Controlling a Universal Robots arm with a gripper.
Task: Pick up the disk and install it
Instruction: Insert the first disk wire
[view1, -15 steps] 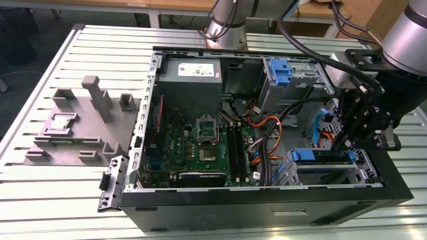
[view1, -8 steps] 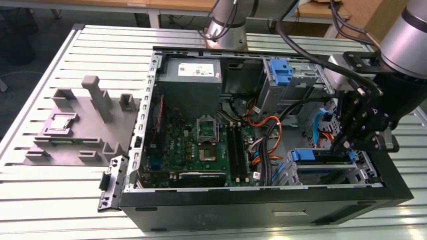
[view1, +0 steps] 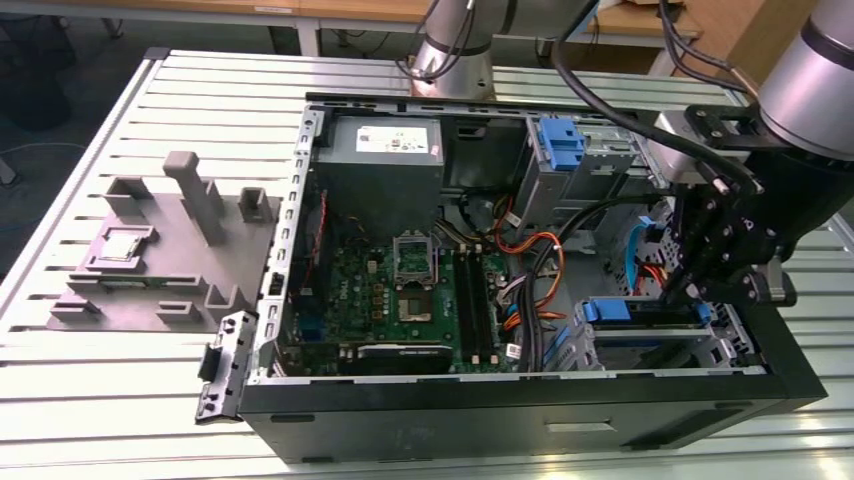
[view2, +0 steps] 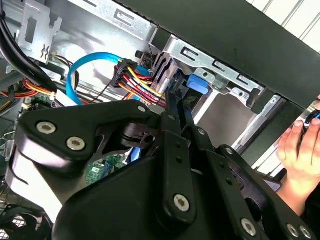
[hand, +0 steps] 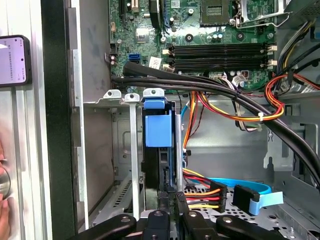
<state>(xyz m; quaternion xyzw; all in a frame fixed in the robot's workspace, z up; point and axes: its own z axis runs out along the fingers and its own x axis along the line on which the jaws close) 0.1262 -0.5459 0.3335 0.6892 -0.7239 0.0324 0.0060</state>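
Observation:
The disk (hand: 157, 130) stands on edge in the metal drive cage (hand: 132, 150) at the case's front corner, its blue rail and tab facing the first wrist camera. In the exterior view it shows as a blue-fronted block (view1: 621, 312) low in the case, at the exterior view's right. My gripper (view1: 694, 290) hangs just above that cage. Its thin black fingers (view2: 176, 107) lie pressed together, so it is shut with nothing between them. The gripper (hand: 167, 197) has its tips at the disk's near end; I cannot tell whether they touch it.
Thick black cables (hand: 225, 90) and orange-yellow power leads (hand: 205, 192) run close beside the cage, with a blue data cable (hand: 250, 197). A bare blue bracket (view1: 561, 145) and a power-supply box (view1: 384, 150) sit at the case's back. A person's hand (view2: 300, 150) is beside the case. A grey fixture (view1: 160, 250) stands outside it.

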